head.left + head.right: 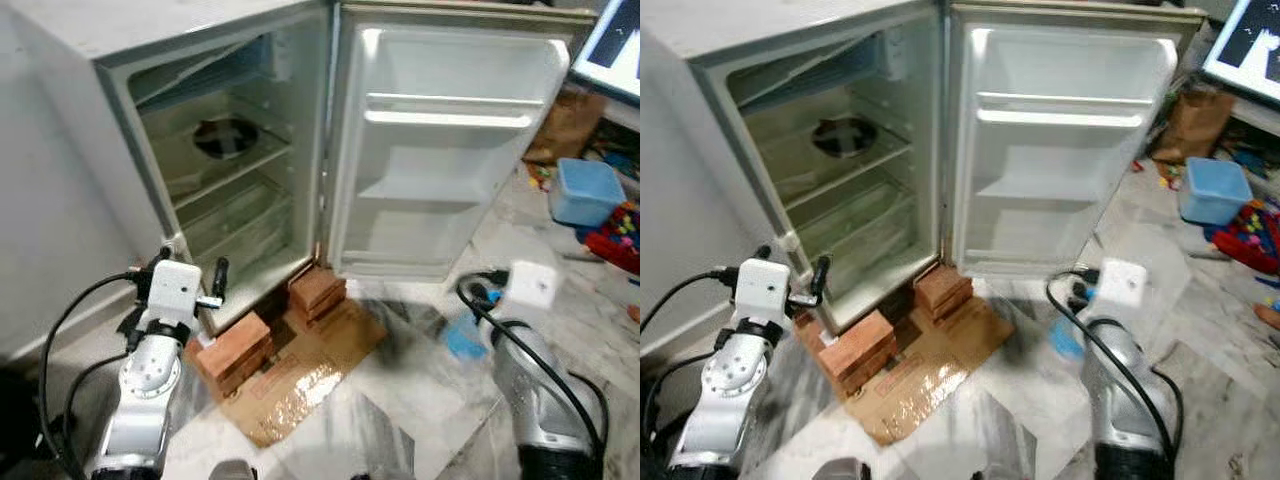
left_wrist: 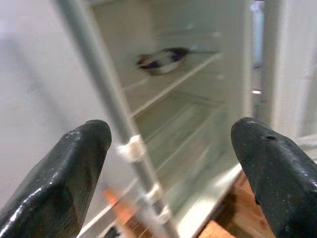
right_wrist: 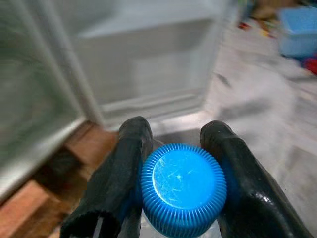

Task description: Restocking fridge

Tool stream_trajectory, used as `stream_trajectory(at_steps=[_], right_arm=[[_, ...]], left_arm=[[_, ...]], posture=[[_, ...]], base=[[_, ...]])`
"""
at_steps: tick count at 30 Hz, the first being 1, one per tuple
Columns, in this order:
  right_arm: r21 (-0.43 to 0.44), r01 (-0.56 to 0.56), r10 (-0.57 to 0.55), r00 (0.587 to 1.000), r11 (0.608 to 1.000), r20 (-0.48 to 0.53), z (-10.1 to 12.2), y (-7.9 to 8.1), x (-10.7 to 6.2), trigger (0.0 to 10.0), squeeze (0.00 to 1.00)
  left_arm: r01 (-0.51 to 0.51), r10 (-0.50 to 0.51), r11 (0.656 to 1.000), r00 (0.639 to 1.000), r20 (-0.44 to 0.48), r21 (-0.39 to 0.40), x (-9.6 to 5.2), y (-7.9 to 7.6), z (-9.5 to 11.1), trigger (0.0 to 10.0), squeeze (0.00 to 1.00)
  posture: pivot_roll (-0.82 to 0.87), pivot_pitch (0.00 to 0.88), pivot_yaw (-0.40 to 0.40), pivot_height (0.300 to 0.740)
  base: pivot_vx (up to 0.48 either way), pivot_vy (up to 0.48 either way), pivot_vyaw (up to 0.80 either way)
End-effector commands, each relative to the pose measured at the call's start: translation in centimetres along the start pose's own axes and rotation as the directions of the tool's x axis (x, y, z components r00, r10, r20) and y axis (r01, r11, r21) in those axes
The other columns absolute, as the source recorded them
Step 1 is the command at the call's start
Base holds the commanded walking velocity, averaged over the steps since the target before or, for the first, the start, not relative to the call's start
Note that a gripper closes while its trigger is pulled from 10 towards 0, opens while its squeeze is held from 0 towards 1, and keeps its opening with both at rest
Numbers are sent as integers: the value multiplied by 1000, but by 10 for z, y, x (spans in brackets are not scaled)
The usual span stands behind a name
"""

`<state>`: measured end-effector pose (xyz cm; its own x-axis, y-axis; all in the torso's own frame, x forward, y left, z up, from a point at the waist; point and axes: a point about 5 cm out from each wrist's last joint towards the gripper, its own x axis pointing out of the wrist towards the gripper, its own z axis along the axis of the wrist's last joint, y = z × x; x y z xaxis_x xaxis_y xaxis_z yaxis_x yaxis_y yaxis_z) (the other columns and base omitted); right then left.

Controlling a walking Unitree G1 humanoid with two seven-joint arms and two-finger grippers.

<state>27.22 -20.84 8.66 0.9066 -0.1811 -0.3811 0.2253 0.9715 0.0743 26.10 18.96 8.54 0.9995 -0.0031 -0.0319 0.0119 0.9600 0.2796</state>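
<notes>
The small white fridge (image 1: 120,30) stands open, its empty door (image 1: 450,150) swung to the right. A dark bowl (image 1: 225,137) sits on the upper shelf; the lower shelves look bare. My left gripper (image 1: 192,268) is open beside the cabinet's lower left front corner, and the left wrist view looks past its fingers (image 2: 64,173) at the bowl (image 2: 161,60). My right gripper (image 3: 177,134) is shut on a bottle with a blue ribbed cap (image 3: 183,186). It hangs low over the floor in front of the open door, where the bottle (image 1: 465,338) shows as a blue patch.
The fridge rests on red bricks (image 1: 235,350) and flattened cardboard (image 1: 300,375) on a marble floor. To the right lie a blue tub (image 1: 587,190), red toys (image 1: 615,240), a brown paper bag (image 1: 570,120) and a screen (image 1: 615,45).
</notes>
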Motion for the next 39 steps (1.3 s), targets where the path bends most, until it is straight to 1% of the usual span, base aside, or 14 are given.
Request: stream_trajectory(at_steps=[1,5,10,13,14,15,16,20,23,29,32,35,39], right_arm=[[6,1,-1,1000,1000,19,5,-4,3,10000,0],[17,-26,26,1000,1000,10,2,-1,3,10000,0],[32,-56,56,998,998,15,-2,2,1,10000,0],[5,-79,79,997,997,24,-2,3,0,10000,0],[-18,-103,104,994,995,47,-1,4,0,10000,0],[-18,-103,104,994,995,47,-1,4,0,10000,0],[-57,-110,113,991,992,68,1,4,0,10000,0],[-26,-126,127,989,992,77,2,7,2,10000,0],[-41,-138,142,986,990,93,4,10,3,10000,0],[-23,-184,186,972,983,144,12,16,4,10000,0],[-35,-205,208,965,978,159,14,18,3,10000,0],[-62,-241,249,948,968,197,20,23,1,10000,0],[-78,-242,253,942,967,222,24,25,2,10000,0]], left_arm=[[-10,10,1000,1000,2,-18,2,0,4,10000,0],[-9,9,1000,1000,-3,-16,2,0,5,10000,0],[11,-11,1000,1000,-18,-23,2,-6,3,10000,0],[18,-19,999,1000,-22,-28,4,-10,2,10000,0],[26,-26,999,999,-22,-30,6,-13,2,10000,0],[26,-26,999,999,-22,-30,6,-13,2,10000,0],[31,-32,999,999,-21,-30,9,-14,3,10000,0],[26,-26,999,999,-18,-30,15,-13,4,10000,0],[21,-21,999,1000,-15,-30,16,-13,5,10000,0],[2,-3,998,1000,-16,-58,17,-14,4,10000,0],[-21,19,998,1000,-22,-64,17,-11,3,10000,0],[-66,63,993,998,-32,-94,18,-6,2,10000,0],[-92,87,988,995,-41,-123,17,-3,0,10000,0]], posture=[[29,30,-46,740],[29,26,-44,740],[23,18,-36,740],[18,13,-37,740],[20,7,-41,740],[20,7,-41,740],[21,4,-41,740],[19,0,-41,740],[19,0,-42,740],[16,0,-45,740],[15,0,-47,740],[13,0,-48,740],[12,0,-48,740]], base=[[0,-472,694],[0,-472,558],[0,-471,0],[0,-431,0],[0,-412,0],[0,-412,0],[0,-382,0],[0,-364,0],[0,-289,0],[0,0,0],[0,0,0],[0,0,0],[138,0,145]])
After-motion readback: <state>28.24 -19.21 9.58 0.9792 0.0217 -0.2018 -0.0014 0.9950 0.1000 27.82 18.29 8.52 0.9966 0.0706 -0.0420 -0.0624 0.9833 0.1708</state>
